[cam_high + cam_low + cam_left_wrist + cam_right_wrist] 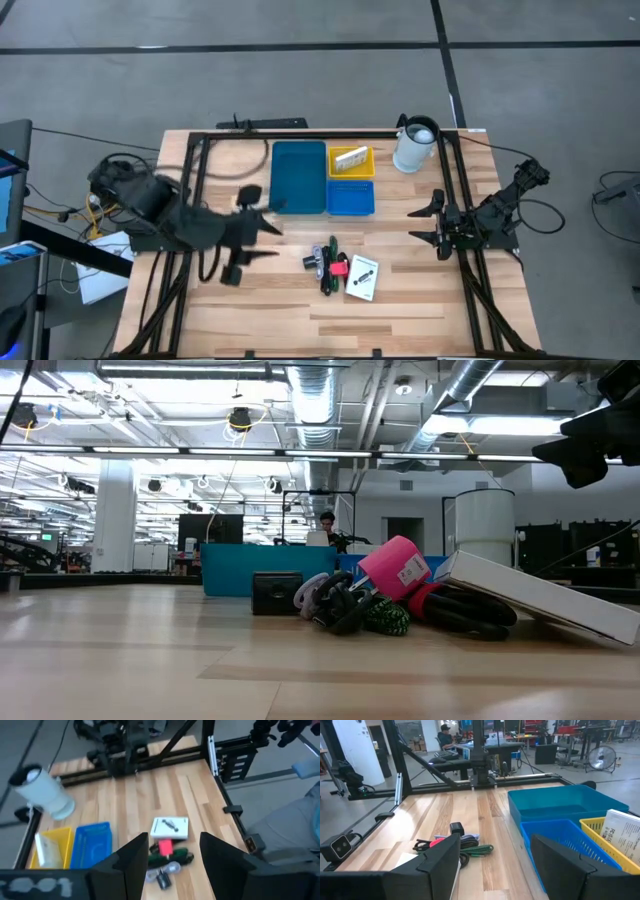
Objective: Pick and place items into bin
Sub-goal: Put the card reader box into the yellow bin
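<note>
Work had hardly begun: only a white piece (349, 158) lay in the yellow tray (351, 172) of the bin (298, 177). Cables (328, 265), red piece (339, 268) and card (362, 278) remained on the table (400, 300), near of it. Left end effector (258, 228) and right end effector (428, 224) were open, holding nothing.

Seen from above, my left gripper (262, 238) hovers with fingers apart over the wooden table (260, 300), just left of a small heap of items (335, 268): black and green cables (327, 266), a red piece (339, 268), a small silver piece (312, 261) and a white printed card (362, 278). Behind them sits the bin (322, 178), its long teal tray (298, 177) beside a yellow tray (350, 161) holding a white bar (349, 158), and a bright blue tray (350, 197). A white jug (415, 146) stands at the bin's right. My right gripper (428, 223) waits open, well apart.
</note>
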{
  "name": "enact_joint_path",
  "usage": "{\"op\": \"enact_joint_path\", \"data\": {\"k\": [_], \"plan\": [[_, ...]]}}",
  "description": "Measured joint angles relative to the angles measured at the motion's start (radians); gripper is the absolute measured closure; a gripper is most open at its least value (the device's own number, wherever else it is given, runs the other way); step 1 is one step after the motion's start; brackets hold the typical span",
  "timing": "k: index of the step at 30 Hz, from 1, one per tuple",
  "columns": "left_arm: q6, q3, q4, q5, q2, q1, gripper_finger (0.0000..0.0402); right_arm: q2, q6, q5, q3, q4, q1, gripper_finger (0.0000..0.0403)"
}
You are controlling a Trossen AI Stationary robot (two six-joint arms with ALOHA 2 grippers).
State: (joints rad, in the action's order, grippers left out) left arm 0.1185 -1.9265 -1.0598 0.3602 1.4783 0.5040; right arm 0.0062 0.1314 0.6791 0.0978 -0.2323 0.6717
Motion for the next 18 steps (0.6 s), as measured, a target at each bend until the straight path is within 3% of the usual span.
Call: {"op": "enact_joint_path", "data": {"k": [3,6,12,14,18], "plan": [[-0.011,0.124,0.109,0.015,-0.033,-0.008,0.0233,0.000,0.000,0.000,0.000,0.000,0.000,0.0168],[-0.031,0.262,0.269,-0.036,-0.089,-0.058,0.0233,0.000,0.000,0.000,0.000,0.000,0.000,0.0168],[-0.080,0.584,0.638,-0.374,-0.228,-0.186,0.0233,0.000,-0.100,0.017,0.000,0.000,0.000,0.0168],[-0.079,0.690,0.741,-0.437,-0.280,-0.218,0.0233,0.000,-0.103,0.017,0.000,0.000,0.000,0.0168],[-0.079,0.884,0.885,-0.416,-0.377,-0.257,0.0233,0.000,-0.103,0.018,0.000,0.001,0.000,0.0168]]}}
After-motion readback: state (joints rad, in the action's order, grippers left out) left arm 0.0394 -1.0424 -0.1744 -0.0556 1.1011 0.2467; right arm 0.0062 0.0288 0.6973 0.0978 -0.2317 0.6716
